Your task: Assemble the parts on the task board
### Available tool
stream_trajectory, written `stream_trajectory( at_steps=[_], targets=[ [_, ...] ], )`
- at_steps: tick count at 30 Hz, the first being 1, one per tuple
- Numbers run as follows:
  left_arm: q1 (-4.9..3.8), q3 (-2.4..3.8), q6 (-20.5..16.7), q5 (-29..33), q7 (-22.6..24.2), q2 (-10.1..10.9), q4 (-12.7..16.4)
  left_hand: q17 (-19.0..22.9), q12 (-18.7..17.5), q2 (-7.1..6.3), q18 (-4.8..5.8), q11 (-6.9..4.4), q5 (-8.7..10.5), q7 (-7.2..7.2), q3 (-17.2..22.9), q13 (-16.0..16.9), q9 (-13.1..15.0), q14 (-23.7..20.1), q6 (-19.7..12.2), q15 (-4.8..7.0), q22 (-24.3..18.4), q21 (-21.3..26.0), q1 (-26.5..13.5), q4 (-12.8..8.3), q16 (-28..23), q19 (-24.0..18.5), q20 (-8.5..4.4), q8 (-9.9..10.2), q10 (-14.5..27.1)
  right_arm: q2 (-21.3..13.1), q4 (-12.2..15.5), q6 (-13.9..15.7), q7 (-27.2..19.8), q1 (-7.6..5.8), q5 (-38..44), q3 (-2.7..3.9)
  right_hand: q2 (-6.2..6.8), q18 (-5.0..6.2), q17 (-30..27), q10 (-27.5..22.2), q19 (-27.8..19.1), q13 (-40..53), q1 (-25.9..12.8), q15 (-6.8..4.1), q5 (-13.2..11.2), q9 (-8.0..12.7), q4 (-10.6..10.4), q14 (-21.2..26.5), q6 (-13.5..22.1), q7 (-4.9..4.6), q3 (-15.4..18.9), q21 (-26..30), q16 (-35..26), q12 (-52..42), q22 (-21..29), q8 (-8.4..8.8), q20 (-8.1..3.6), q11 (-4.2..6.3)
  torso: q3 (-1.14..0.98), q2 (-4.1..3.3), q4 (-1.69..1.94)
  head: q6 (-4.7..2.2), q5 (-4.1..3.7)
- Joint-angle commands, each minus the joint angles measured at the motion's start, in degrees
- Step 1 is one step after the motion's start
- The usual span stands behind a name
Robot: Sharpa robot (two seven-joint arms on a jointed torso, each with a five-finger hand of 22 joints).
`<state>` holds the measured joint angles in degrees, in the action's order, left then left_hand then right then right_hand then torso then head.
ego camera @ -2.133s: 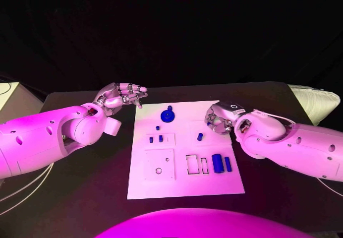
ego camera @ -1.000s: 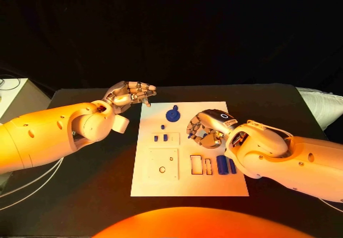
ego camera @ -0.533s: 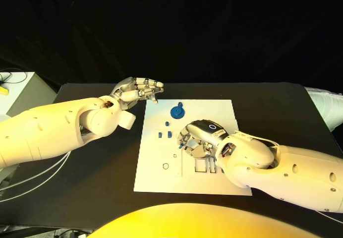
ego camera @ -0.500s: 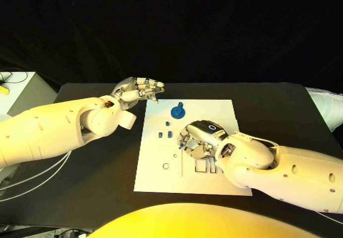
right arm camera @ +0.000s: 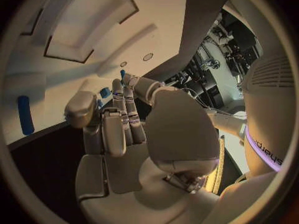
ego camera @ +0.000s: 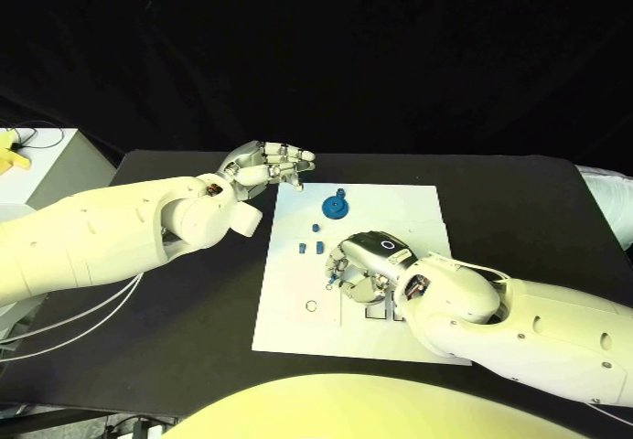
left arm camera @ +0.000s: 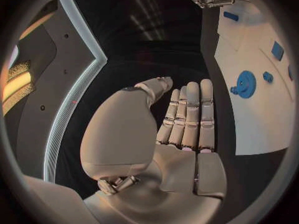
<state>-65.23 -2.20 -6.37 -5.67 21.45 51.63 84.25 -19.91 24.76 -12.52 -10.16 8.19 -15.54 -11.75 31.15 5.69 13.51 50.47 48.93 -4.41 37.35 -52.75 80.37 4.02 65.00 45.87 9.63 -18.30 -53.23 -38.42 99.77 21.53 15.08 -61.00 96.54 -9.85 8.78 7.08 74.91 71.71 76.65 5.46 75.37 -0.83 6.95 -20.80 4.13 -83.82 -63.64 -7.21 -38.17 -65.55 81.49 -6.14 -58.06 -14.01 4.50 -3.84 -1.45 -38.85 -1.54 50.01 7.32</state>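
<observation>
The robot's silver right hand [ego camera: 359, 271] reaches over the middle of the flat white task board [ego camera: 396, 206], fingers curled down around a small blue peg [right arm camera: 122, 74]; whether they grip it cannot be told. The silver left hand [ego camera: 268, 165] hovers beyond the board's far corner, fingers straight, side by side, holding nothing. A round blue gear-like part [ego camera: 337, 207] lies near the board's far edge.

black table [ego camera: 172, 302], white cabinet [ego camera: 47, 165], yellow object [ego camera: 11, 149]

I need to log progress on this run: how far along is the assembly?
Early. Small parts stand in the task board; the blue gear lies loose. The right hand hovers low over the board's middle; what it holds is unclear. The left hand waits empty off the board.
</observation>
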Motion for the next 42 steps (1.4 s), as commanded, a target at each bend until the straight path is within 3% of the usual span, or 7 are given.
stream_trajectory(
  at_steps=[1,36,42],
  targets=[
    [-0.02,0.04,0.9,0.1,0.1,-0.2,0.1,0.1,-0.3,0.48,-0.31,0.15,-0.21,0.05,-0.1,-0.1,-0.1,-0.3,-0.3,-0.06,0.0,0.3,0.3,-0.4,-0.3,0.1,0.29,-0.1,0.4,0.3,-0.2,-1.1,-0.6,0.19,1.3,-0.03,-0.65,-0.71,0.7,0.9,0.1,0.0,0.1,-0.38,0.2,-0.1,0.1,-3.5,-0.2,-0.02,-0.3,-0.1,0.2,-0.1,0.0,-0.23,0.06,0.49,0.05,0.0,0.1,-0.01,-0.16],
    [-0.02,0.05,1.1,-0.1,-0.1,0.0,0.1,0.2,-0.4,0.58,-0.31,0.24,-0.2,0.0,0.0,-0.2,-0.1,-0.4,-0.5,-0.1,0.1,0.3,0.5,-0.7,-0.5,0.0,0.3,-0.1,0.7,1.8,-2.7,-3.3,-0.4,1.61,2.1,-0.2,-0.65,-0.64,0.7,0.9,-0.2,0.0,-0.1,-0.35,0.4,-0.3,0.2,-3.5,0.0,-0.08,-0.5,0.1,0.3,0.0,0.3,-0.29,0.07,0.44,-0.02,-0.03,0.04,-0.01,0.03],
    [-0.02,0.05,1.1,-0.1,0.0,0.0,0.1,0.2,-0.4,0.58,-0.31,0.24,-0.2,0.0,0.0,-0.2,-0.1,-0.4,-0.5,-0.1,0.1,0.3,0.5,-0.7,-0.5,0.0,0.3,-0.1,0.7,2.0,-3.1,-3.6,-2.5,1.77,0.7,-0.32,0.27,-0.4,0.1,-0.3,-1.3,-0.3,-1.8,0.1,0.4,-0.7,-0.2,-3.3,1.2,-0.38,0.6,1.2,0.1,1.0,1.4,-0.27,0.42,-0.04,0.0,0.04,0.08,-0.01,0.12]
  ],
)
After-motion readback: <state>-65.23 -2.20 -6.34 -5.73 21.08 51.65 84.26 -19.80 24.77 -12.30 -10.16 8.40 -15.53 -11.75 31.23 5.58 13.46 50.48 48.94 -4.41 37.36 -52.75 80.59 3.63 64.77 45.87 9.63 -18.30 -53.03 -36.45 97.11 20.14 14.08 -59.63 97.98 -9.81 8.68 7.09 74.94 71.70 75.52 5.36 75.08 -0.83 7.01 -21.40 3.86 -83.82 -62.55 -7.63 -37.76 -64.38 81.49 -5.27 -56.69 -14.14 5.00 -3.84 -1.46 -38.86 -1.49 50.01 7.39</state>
